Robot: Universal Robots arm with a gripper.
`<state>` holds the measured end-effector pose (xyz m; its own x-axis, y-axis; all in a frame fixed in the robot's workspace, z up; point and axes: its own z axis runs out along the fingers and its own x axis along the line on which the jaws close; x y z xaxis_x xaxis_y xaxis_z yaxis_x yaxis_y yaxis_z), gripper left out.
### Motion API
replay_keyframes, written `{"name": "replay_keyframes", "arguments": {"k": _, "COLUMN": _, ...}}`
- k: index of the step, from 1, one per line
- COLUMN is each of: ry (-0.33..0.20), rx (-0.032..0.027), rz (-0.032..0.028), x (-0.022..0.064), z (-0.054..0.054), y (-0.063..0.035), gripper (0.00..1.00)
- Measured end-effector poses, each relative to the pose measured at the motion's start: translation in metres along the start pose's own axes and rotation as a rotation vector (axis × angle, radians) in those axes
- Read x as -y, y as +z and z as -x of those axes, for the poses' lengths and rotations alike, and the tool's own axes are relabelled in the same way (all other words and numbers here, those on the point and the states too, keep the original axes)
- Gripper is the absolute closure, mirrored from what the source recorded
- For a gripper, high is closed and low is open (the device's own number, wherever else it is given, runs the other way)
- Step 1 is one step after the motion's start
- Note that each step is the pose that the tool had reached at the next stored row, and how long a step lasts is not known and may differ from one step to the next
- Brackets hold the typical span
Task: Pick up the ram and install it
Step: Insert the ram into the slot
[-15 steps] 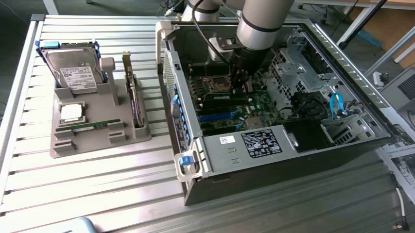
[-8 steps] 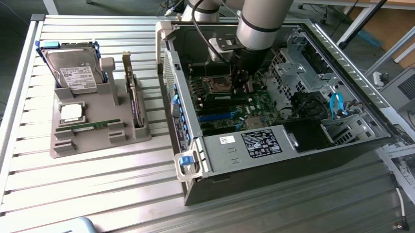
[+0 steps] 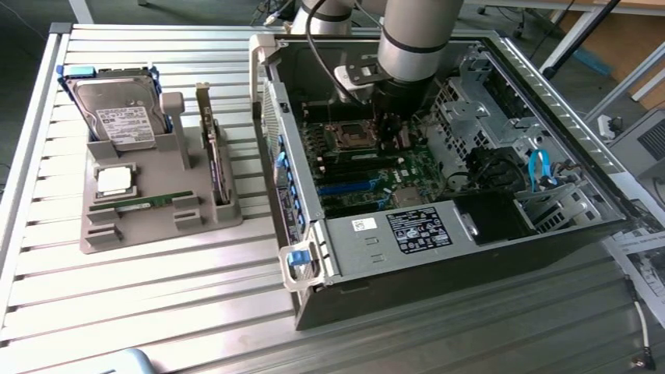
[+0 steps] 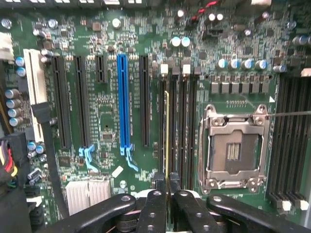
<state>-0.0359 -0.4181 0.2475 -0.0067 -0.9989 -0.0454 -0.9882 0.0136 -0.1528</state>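
Tightly, pincer (image 4: 167, 188) on ram (image 4: 167, 131)

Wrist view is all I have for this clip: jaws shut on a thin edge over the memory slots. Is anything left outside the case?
Observer: Yes. A green stick lies flat in a grey tray on the exterior view's left of the case.
Operator: So the ram in the jaws isn't the only stick. What else is in the tray?
Observer: A hard drive, propped up in a blue bracket.
Operator: And the arm?
Observer: The arm hangs vertically into the open case, beside the socket.
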Motion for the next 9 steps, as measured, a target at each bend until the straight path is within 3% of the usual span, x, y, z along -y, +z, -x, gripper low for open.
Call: {"name": "replay_keyframes", "arguments": {"k": 9, "ry": 0.000, "rx": -0.0001, "rz": -0.0003, "x": -0.0040, "z": 0.0000, "y": -0.0006, "gripper": 0.87}}
